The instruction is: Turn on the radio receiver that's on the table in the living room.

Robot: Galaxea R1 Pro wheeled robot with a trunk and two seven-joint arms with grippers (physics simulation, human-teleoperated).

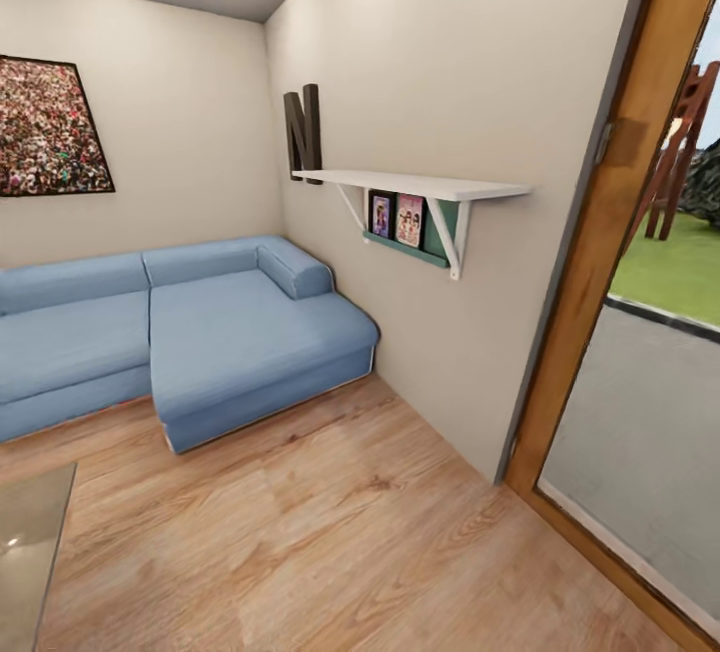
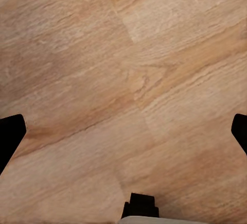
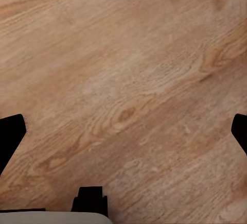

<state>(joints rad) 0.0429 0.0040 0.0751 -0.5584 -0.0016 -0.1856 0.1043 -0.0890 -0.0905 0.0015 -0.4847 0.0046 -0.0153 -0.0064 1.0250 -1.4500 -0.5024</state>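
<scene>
We're looking into the living room, and the head view takes in the corner: a blue sectional sofa (image 1: 190, 332) runs along the back wall and turns out toward us on the light wood floor (image 1: 350, 532). Above it, on the left, hangs a framed crowd photo (image 1: 45, 127). On the right-hand wall a white shelf (image 1: 415, 184) carries a dark letter N (image 1: 303, 132) standing upright at its far end, with a few small pictures (image 1: 397, 219) tucked in a green rack just beneath. Further right, a wooden door frame (image 1: 625, 222) opens onto grass and a paved strip outside.

Down in the lower left corner of the head view, there's the glossy corner of the table (image 1: 25, 532), just edging into frame. The part of its top that shows is bare and reflective; where the radio receiver sits, I can't tell from here.

Over to the wrists. The left gripper (image 2: 123, 134) hangs over plain floorboards, its two dark fingertips (image 2: 10, 134) spread wide at opposite edges of the picture, nothing between them. Same story on the right gripper (image 3: 123, 134): fingertips (image 3: 11, 134) wide apart, holding nothing, wood grain below
</scene>
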